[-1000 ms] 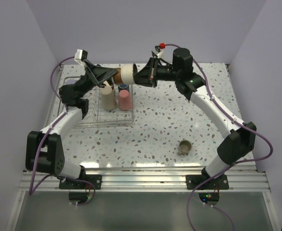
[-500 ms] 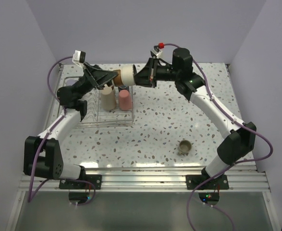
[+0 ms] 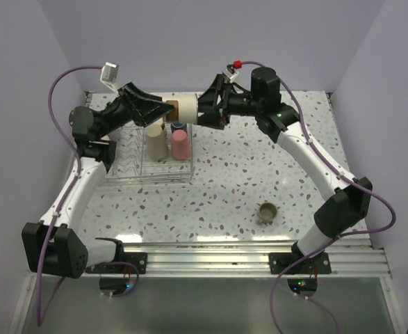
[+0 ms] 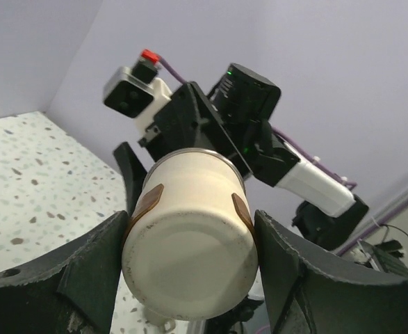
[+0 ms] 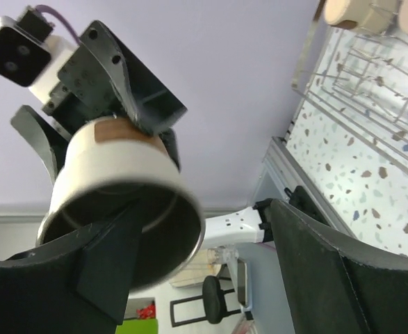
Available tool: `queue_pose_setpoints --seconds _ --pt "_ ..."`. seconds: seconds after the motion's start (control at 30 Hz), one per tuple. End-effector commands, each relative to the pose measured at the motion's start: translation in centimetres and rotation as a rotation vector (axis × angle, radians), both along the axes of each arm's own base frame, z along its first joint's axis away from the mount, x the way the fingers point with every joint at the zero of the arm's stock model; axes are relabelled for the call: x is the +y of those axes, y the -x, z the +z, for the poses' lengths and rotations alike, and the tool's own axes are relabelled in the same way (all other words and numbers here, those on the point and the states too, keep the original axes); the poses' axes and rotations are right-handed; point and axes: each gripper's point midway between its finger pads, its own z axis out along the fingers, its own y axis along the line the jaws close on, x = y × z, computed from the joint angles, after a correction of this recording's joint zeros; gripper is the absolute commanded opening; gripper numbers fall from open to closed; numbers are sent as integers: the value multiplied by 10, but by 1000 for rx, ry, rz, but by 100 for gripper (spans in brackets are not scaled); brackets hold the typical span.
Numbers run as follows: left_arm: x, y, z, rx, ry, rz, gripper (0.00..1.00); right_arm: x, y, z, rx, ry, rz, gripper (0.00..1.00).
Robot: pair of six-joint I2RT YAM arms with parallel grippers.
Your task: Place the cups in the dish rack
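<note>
A cream cup with brown patches and a steel rim hangs sideways in the air above the dish rack. My left gripper is shut on its base end, and both fingers press the cup in the left wrist view. My right gripper stands open at the cup's mouth, its far finger well clear of the rim. A beige cup and a pink-red cup sit upside down in the rack. A small olive-tan mug stands on the table near the right arm's base.
A small dark cup sits in the rack behind the pink-red one. The wire rack lies at the back left of the speckled table, close to the left wall. Lavender walls enclose the table on three sides.
My right gripper has opened and let go of the cream cup. The left arm's elbow has swung left, and the cup has stayed almost in place.
</note>
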Motion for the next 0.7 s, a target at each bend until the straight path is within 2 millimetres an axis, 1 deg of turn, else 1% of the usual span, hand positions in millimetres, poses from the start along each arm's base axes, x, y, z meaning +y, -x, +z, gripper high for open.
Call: queue_pose_setpoints --seconds 0.0,0.03,0.07,0.1,0.13,0.17,0.2,0.23,0.27,0.3,0.33,0.37,0.4,0.43,0.5,0.57,0.67 --pt "16 -24 -4 -19 -135 125 0 -11 2 4 -32 48 -31 77" --pt "19 -32 -5 -13 -162 163 0 -17 1 4 -41 69 -54 77" --pt "22 -39 -22 83 -213 186 0 -21 0 0 -43 98 -69 78" --pt "26 -47 -16 12 -277 231 0 -28 2 -13 -29 159 -77 78" --pt "32 -57 -18 22 -308 283 0 -36 -2 -16 -31 188 -114 78" --pt "34 -57 -38 116 -357 284 0 -42 -2 -21 -37 217 -128 78" --pt "37 -62 -38 90 -396 304 0 -49 -1 -31 -4 255 -140 78" --pt "42 -68 -42 103 -421 339 0 -56 -5 -37 9 284 -171 78" --pt "44 -69 -55 153 -454 339 0 -60 -4 -40 -1 305 -177 78" --pt "45 -71 -53 127 -484 350 0 -65 -2 -46 19 330 -183 78" --pt "49 -73 -66 178 -529 380 0 -68 -2 -49 21 346 -190 78" --pt "49 -73 -71 184 -566 391 0 -71 -1 -50 8 363 -199 78" --pt "45 -77 -74 154 -622 391 0 -74 0 -53 15 378 -200 78" --pt "49 -80 -81 170 -661 421 0 -75 1 -56 16 388 -202 78" --pt "47 -78 -101 211 -725 399 0 -79 3 -59 12 405 -203 78" --pt "52 -79 -115 257 -778 438 0 -80 6 -63 17 415 -200 78" --pt "54 -78 -141 318 -847 458 0 -82 9 -69 25 427 -198 78"
